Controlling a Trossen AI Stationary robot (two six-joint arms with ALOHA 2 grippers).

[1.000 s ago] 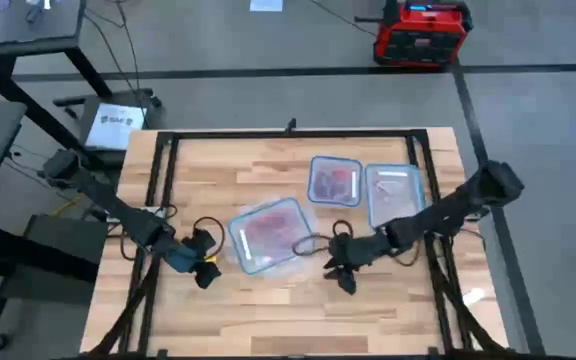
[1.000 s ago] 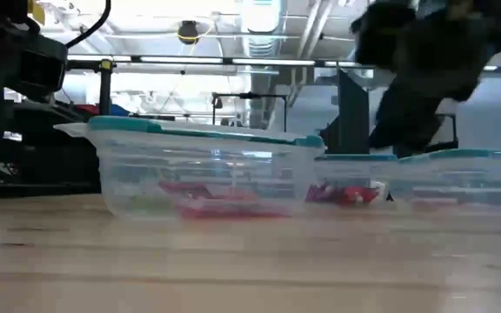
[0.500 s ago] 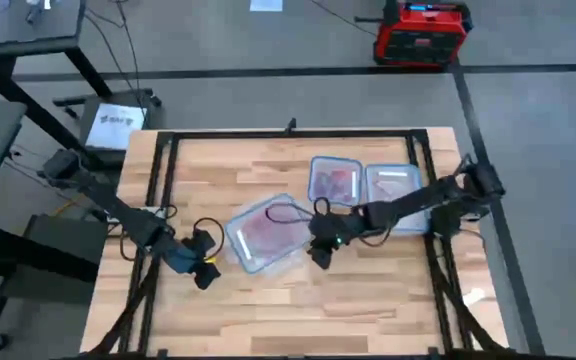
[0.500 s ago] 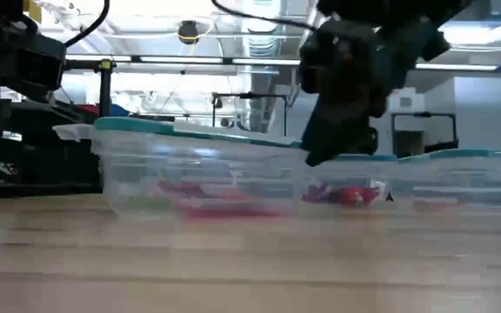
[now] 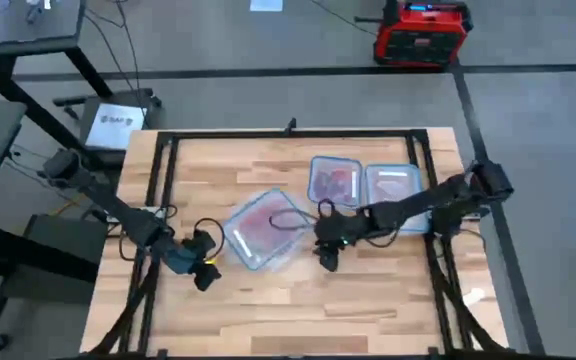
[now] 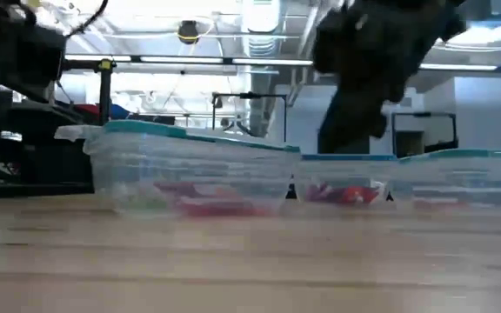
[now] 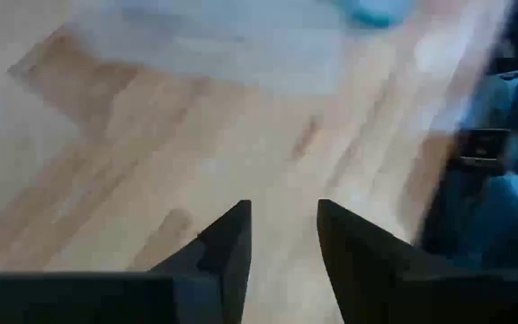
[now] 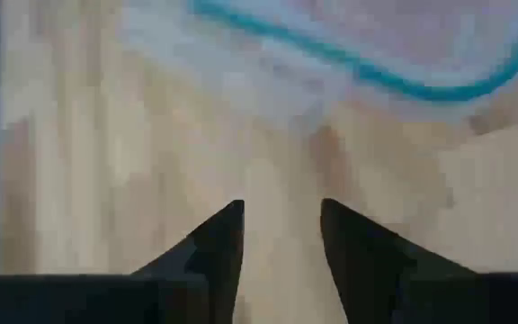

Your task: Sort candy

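Both arms were dark and slender, with black cables looping near their wrists. The left gripper (image 5: 206, 272) carried yellow and blue patches; each gripper's fingers (image 7: 227, 256) were dark, tapering wedges.

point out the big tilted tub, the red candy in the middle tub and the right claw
big tilted tub (image 5: 260, 230), high view, on its see-through bottom
red candy (image 5: 336, 183), high view, on the red heap inside the middle tub
right claw (image 5: 327, 259), high view, at its fingertips beside the tilted tub

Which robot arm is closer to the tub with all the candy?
Probably the right. The right gripper sits just beside the big tub holding the candy, fingers apart and empty. The left gripper waits slightly farther off, near the table's left edge.
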